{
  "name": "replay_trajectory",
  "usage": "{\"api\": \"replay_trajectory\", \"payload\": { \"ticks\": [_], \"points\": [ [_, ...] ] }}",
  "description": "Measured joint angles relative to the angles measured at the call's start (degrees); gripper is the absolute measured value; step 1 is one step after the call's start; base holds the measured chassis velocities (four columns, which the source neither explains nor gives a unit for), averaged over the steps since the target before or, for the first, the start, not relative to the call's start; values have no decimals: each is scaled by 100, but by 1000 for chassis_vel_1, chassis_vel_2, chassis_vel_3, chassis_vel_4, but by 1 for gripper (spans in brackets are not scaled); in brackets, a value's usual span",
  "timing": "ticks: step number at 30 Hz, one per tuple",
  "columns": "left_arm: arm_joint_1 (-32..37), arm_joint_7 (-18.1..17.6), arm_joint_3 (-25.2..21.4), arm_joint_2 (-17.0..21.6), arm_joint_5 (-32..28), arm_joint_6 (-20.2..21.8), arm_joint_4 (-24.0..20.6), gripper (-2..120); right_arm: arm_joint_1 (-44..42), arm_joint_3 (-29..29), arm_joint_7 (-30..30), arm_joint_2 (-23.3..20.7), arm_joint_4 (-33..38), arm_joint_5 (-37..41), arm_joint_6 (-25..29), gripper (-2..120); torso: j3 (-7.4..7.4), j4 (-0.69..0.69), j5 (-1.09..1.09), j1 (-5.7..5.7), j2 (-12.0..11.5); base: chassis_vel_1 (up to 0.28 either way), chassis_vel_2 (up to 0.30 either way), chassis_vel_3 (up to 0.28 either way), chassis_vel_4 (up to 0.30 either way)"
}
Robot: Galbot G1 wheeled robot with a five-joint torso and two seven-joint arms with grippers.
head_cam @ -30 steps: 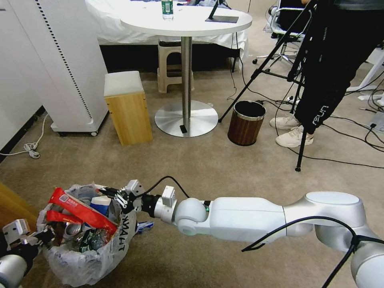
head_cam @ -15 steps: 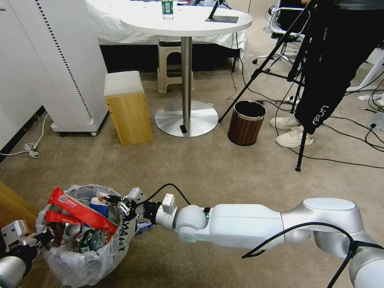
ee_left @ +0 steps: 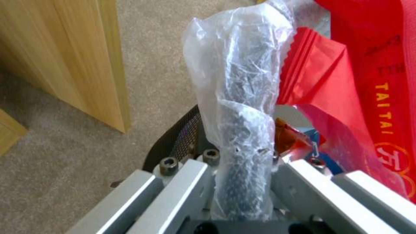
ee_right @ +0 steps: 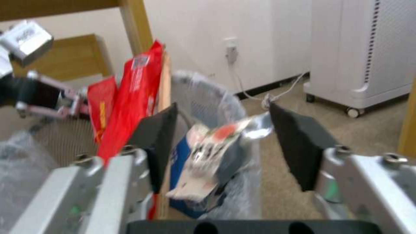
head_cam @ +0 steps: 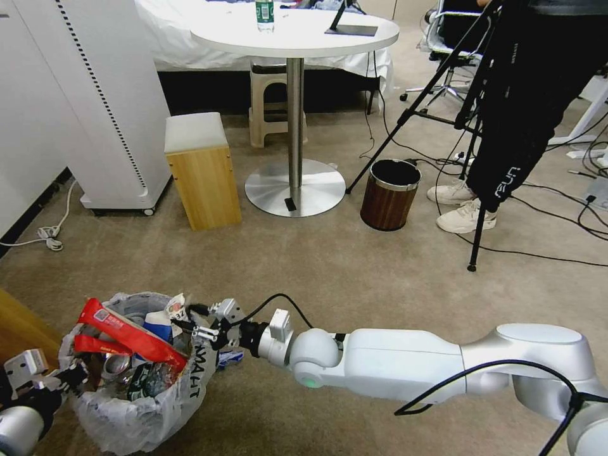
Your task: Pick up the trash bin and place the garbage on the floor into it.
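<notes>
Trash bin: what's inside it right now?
The trash bin holds red snack bags, a blue-white paper cup and a crushed can; anything deeper is covered.

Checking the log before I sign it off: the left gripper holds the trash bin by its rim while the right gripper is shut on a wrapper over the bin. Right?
Not quite. The right gripper is open, as the right wrist view shows; the wrapper lies loose between its fingers over the trash bin. The left gripper does hold the rim.

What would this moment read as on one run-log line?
left claw: shut on trash bin rim | right claw: open at bin mouth, wrapper between jaws | bin: full, red snack bags protruding | floor
</notes>
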Motion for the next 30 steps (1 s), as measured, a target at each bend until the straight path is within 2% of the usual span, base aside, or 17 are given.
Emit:
{"api": "replay_trajectory", "payload": {
  "ticks": [3,4,10,12,14,15,19,24,28,30],
  "points": [
    [-35,0,34,-3,1,-1,4,1,-5,29,25,22,12,1,-16,76,0,0,0,0,0,0,0,0,0],
    [-35,0,34,-3,1,-1,4,1,-5,29,25,22,12,1,-16,76,0,0,0,0,0,0,0,0,0],
    [-24,2,22,-9,-1,-12,16,1,40,7,67,233,-52,21,-32,97,0,1,0,0,0,0,0,0,0],
    [-20,4,20,-10,-1,-12,17,1,42,32,68,262,-52,24,-32,99,0,1,0,0,0,0,0,0,0],
    [-33,11,27,12,0,-13,60,1,6,419,129,270,115,90,-47,100,0,2,0,0,0,0,0,0,0],
    [-33,11,27,12,0,-13,60,1,6,419,129,270,115,90,-47,100,0,2,0,0,0,0,0,0,0],
    [-43,18,32,52,-1,-14,78,1,-100,1107,221,-132,317,179,-133,100,0,1,0,0,0,0,0,0,0],
    [-30,26,50,66,3,-17,82,1,-259,1621,347,-570,399,201,-157,100,0,-1,1,0,0,0,0,0,0],
    [-43,29,94,104,29,-21,106,1,-835,2552,650,-1120,485,80,-286,100,0,-1,2,0,0,0,0,0,0],
    [-46,30,98,106,31,-21,108,1,-953,2711,754,-1206,519,40,-323,100,0,-1,1,0,0,0,0,0,0]
  ]
}}
